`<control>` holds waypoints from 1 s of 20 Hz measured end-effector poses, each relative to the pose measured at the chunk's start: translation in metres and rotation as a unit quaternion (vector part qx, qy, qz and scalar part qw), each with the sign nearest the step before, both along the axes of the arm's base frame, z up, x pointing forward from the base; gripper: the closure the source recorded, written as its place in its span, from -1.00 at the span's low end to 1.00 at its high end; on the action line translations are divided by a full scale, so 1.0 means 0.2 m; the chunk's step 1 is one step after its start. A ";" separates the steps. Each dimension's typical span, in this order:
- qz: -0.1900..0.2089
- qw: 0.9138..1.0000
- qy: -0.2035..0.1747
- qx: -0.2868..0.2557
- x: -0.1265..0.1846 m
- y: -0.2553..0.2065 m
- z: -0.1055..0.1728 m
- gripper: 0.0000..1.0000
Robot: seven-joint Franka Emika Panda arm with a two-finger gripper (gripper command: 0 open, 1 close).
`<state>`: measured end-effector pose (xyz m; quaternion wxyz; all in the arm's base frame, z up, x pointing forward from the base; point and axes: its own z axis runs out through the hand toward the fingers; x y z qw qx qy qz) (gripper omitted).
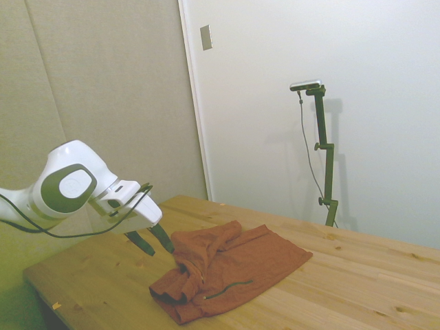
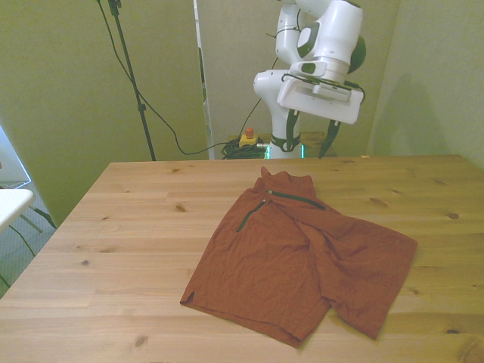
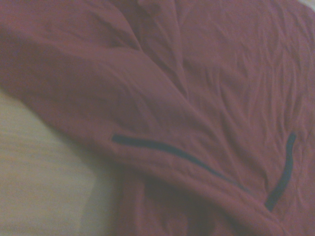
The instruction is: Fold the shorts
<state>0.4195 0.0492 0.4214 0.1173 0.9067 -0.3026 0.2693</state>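
Closest to the front camera, the shorts (image 2: 302, 257) lie spread and rumpled on the wooden desk (image 2: 113, 227), one leg folded loosely over the other toward the front view's right. Two thin dark zipper lines (image 2: 295, 198) show near the far end of the fabric; the wrist view shows them (image 3: 167, 150) blurred. Farther back, the jaws (image 1: 152, 240) hang open and empty well above the desk, beside the far edge of the shorts (image 1: 227, 268), not touching them.
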 end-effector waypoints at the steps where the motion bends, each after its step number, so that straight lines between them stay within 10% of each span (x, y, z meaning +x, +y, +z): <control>1: 0.007 1.000 -0.007 -0.011 0.05 0.04 -0.05 -1.00; 20: 0.077 0.995 -0.001 -0.059 0.65 0.83 -0.34 -1.00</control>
